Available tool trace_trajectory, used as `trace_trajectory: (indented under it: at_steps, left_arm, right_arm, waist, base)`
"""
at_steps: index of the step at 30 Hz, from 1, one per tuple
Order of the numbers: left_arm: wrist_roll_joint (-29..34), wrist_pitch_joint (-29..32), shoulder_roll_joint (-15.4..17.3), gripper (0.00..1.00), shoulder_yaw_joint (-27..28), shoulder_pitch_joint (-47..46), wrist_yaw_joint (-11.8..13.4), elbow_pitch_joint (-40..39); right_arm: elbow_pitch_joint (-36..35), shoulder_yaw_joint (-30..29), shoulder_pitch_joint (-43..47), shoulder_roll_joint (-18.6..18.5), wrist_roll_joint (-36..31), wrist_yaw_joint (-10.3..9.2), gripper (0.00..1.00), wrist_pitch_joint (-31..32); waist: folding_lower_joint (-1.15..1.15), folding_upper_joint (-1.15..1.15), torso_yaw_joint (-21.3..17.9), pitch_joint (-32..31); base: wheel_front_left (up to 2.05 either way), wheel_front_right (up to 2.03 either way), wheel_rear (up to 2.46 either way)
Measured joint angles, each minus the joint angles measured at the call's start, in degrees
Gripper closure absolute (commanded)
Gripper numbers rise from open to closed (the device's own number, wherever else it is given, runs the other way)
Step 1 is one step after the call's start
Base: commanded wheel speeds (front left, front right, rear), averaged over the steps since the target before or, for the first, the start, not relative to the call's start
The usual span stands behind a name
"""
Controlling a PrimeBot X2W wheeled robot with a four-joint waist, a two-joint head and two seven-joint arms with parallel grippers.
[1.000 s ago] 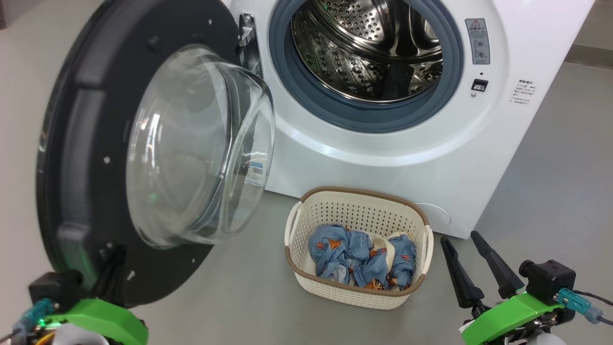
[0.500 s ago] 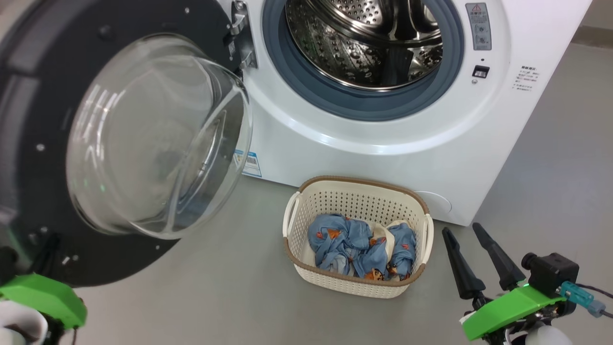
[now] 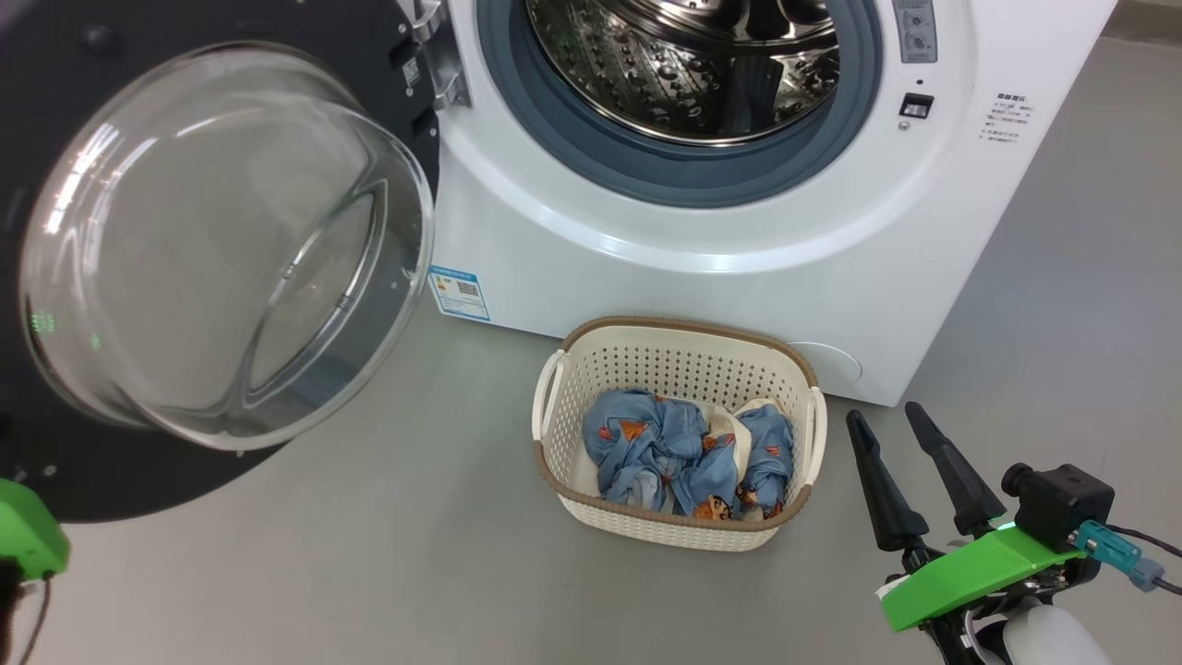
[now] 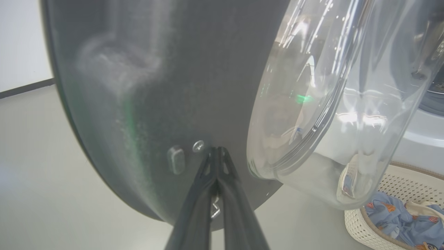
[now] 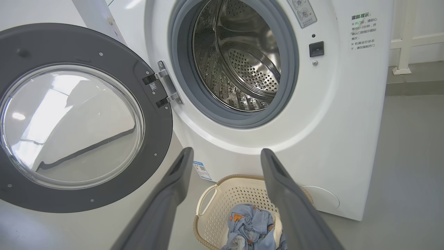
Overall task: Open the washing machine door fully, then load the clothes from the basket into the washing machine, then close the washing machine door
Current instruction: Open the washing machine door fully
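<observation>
The washing machine (image 3: 702,277) stands with its steel drum (image 3: 683,65) exposed. The washing machine door (image 3: 222,249) is swung out wide to the left, its glass bowl facing me. In the left wrist view my left gripper (image 4: 215,150) is shut with nothing between its fingers, its tips against the door's (image 4: 156,86) dark inner face beside a screw. The basket (image 3: 679,356) sits on the floor before the machine with the blue printed clothes (image 3: 683,453) bunched inside. My right gripper (image 3: 882,413) hovers open just right of the basket. In its own view the right gripper (image 5: 226,152) points over the basket (image 5: 222,194).
Grey floor lies all around the basket and to the machine's right. A blue label (image 3: 459,292) is stuck low on the machine's front, and the door latch slot (image 3: 914,106) sits right of the drum. A white post (image 5: 404,34) stands beyond the machine.
The door has swung further open to the left, with my left arm following it toward the view's left edge. The head view has shifted. My right gripper stays open by the basket.
</observation>
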Motion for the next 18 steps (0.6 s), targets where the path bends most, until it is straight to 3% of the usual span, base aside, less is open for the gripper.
trace_trajectory:
  at_steps: [11, 18]
  left_arm:
    - [1.2, -1.6, 3.3, 1.00, -1.2, -7.4, -0.6, 9.8]
    - [2.1, -3.9, 3.6, 1.00, -3.0, -9.5, -1.1, 13.5]
  right_arm:
    - [0.1, 0.0, -0.5, 0.0, 0.0, 0.00, 0.00, 0.0]
    - [0.2, -0.1, -1.0, 0.0, 0.0, 0.00, 0.00, 0.0]
  waist:
    - [0.00, 0.00, -1.6, 1.2]
    - [0.00, 0.00, -1.6, 1.0]
  base:
    - [0.00, 0.00, 0.00]
    - [0.00, 0.00, 0.00]
